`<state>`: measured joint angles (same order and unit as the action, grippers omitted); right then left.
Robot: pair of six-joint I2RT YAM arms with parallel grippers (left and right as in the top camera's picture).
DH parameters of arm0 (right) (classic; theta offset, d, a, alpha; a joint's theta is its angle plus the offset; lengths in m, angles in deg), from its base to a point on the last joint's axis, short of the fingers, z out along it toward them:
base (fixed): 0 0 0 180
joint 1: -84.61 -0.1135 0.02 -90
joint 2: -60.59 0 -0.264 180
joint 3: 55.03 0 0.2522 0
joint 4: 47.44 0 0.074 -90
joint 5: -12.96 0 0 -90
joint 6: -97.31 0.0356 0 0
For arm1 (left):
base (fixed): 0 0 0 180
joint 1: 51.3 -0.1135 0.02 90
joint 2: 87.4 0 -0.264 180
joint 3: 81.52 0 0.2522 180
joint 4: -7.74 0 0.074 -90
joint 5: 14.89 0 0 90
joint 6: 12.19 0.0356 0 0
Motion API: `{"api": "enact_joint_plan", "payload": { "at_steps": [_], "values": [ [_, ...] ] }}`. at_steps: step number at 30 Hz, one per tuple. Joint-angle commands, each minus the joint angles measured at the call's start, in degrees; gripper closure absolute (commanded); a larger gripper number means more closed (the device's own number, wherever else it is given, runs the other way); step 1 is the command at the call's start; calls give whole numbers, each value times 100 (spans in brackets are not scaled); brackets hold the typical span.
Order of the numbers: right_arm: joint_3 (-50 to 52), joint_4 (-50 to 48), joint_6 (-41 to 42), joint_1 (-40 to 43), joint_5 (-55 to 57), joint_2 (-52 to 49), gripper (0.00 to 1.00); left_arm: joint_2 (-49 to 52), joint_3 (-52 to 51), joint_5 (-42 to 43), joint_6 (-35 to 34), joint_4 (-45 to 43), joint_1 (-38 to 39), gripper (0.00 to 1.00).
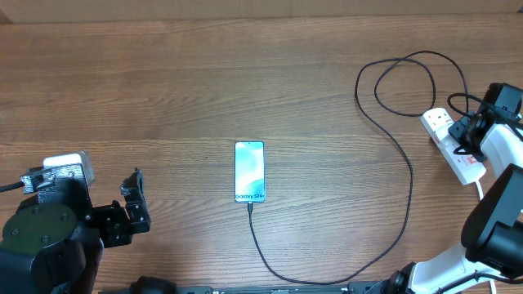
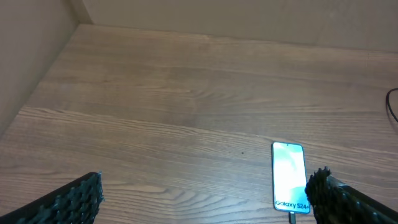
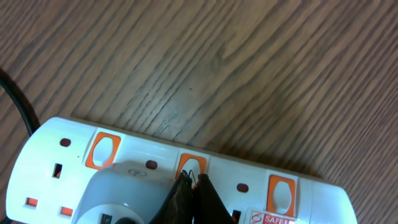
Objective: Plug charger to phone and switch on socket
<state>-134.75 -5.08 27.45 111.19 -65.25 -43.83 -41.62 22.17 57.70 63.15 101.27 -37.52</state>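
Note:
The phone [image 1: 249, 171] lies face up mid-table with its screen lit, and it also shows in the left wrist view [image 2: 289, 177]. The charger cable [image 1: 406, 175] is plugged into the phone's near end, curves right and loops up to the socket [image 1: 458, 155], a white power strip at the right edge. My right gripper [image 3: 193, 178] is shut, its tips together on the middle orange switch [image 3: 191, 163] of the socket [image 3: 298, 199]. My left gripper [image 2: 208, 199] stands open, high over bare wood left of the phone, holding nothing.
A pale plug body [image 3: 124, 193] sits in the strip left of my right fingers. Two more orange switches [image 3: 102, 149] [image 3: 280, 193] flank the pressed one. The black cable [image 3: 18, 109] passes the strip's left end. A wall edges the table on the far left [image 2: 31, 50].

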Motion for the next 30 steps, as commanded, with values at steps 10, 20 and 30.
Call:
{"api": "enact_joint_plan", "payload": {
  "at_steps": [10, 20, 30],
  "values": [
    [59, -223, -396, -15, -149, -210, 96, -22, -9, -96, 46, -4, 11, 0],
    [144, -247, -396, -15, -284, -234, 96, -225, -20, -96, 46, -4, -11, 0],
    [229, -227, -393, -15, -673, -256, 96, -1032, -20, -96, 48, -4, -39, 0]
  ]
}}
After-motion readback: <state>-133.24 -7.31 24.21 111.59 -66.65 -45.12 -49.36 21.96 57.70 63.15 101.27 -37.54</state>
